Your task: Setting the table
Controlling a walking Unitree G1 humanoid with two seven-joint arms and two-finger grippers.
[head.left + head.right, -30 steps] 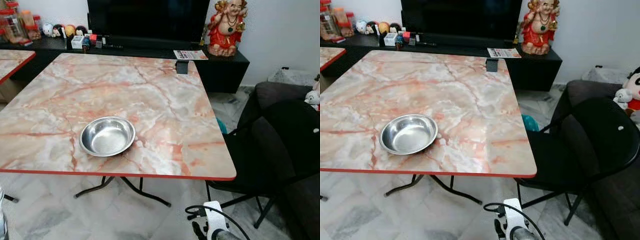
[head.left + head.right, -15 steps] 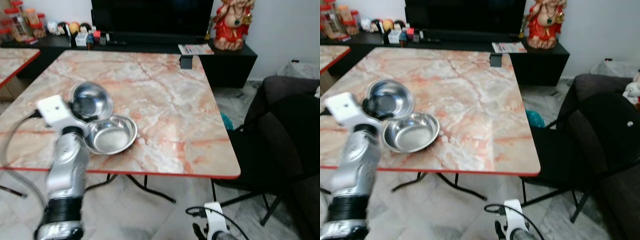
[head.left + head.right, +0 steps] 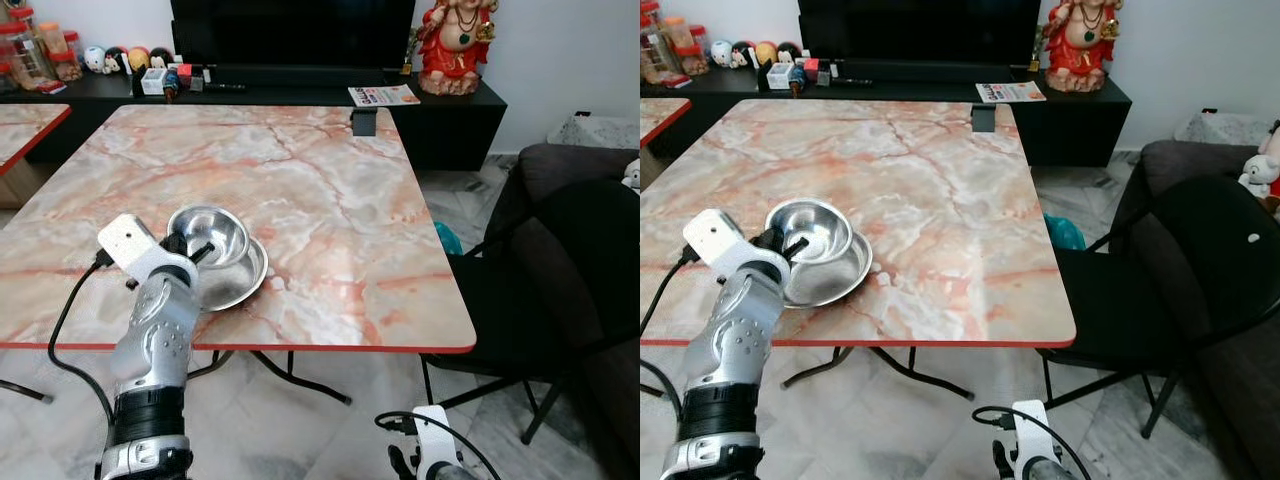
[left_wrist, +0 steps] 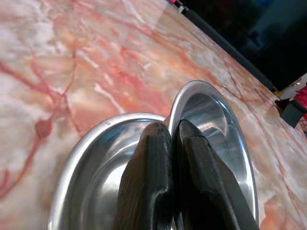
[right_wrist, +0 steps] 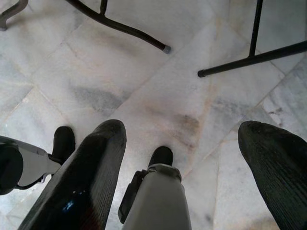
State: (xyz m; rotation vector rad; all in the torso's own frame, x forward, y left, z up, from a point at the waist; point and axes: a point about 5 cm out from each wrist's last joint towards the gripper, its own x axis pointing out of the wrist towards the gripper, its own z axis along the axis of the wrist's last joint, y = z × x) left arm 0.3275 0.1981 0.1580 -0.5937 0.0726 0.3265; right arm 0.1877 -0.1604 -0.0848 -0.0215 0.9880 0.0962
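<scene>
Black chair (image 3: 1200, 290) beside table; red figurine (image 3: 456, 45), leaflet (image 3: 384, 95) on dark TV console (image 3: 445, 125)

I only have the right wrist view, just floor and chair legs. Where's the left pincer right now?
Observer: The left pincer is over the table, shut on the rim of a steel bowl.
Operator: Is that bowl flat on the table?
Observer: No, it is tilted, over a second bowl that sits on the table.
Operator: Anything else on the table?
Observer: A small dark object at the far edge.
Operator: Any seat nearby?
Observer: A black chair stands at the table's right side.
</scene>
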